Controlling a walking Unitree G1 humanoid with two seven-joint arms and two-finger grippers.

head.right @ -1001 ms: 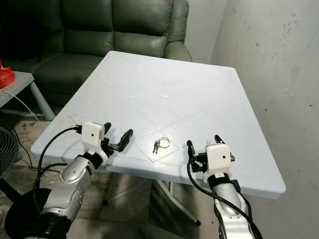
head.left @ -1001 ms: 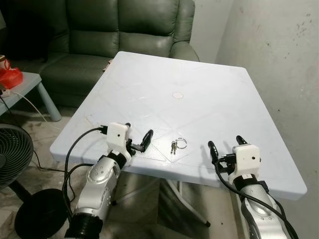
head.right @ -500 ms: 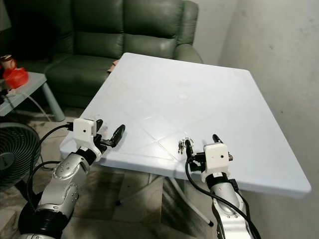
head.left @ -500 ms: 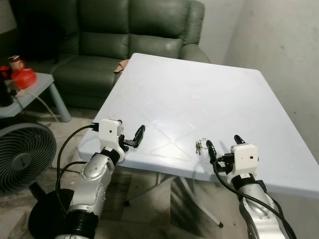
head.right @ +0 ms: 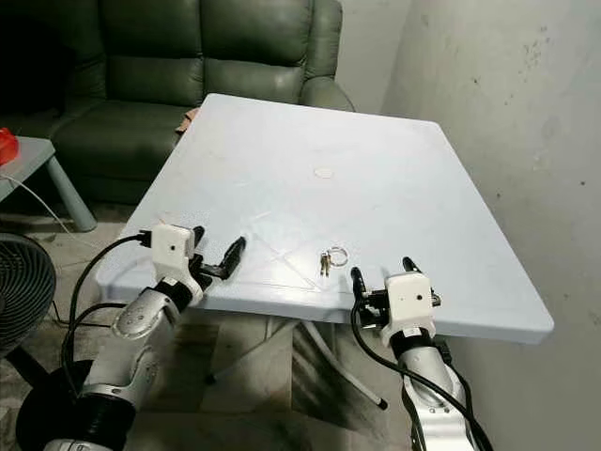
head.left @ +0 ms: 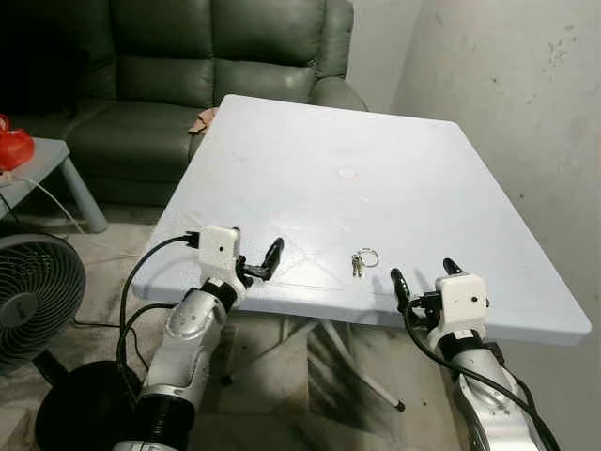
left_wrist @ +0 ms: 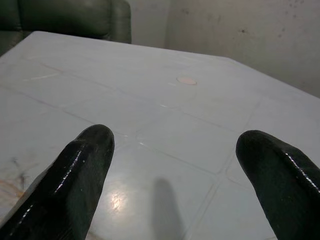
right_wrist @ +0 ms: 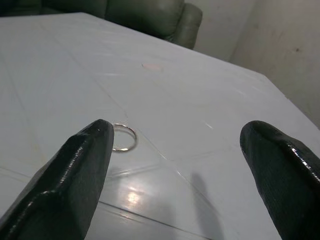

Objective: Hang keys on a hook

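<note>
A small bunch of keys on a metal ring (head.left: 362,260) lies flat on the white table (head.left: 329,141), close to its near edge. In the right wrist view the key ring (right_wrist: 123,137) shows just past one black finger. My right gripper (head.left: 424,280) hovers open at the table's near edge, a little to the right of the keys and nearer to me. My left gripper (head.left: 259,257) is open too, over the near left part of the table, well left of the keys. Neither holds anything.
A dark green sofa (head.left: 178,85) stands behind the table. A rough grey wall (head.left: 526,113) runs along the right. A black floor fan (head.left: 33,301) and a small grey side table (head.left: 38,164) with a red object (head.left: 11,148) are on the left.
The view has shifted as my head or body moved. Both grippers stay open by the table's near edge, and the keys lie in the same spot on the table.
</note>
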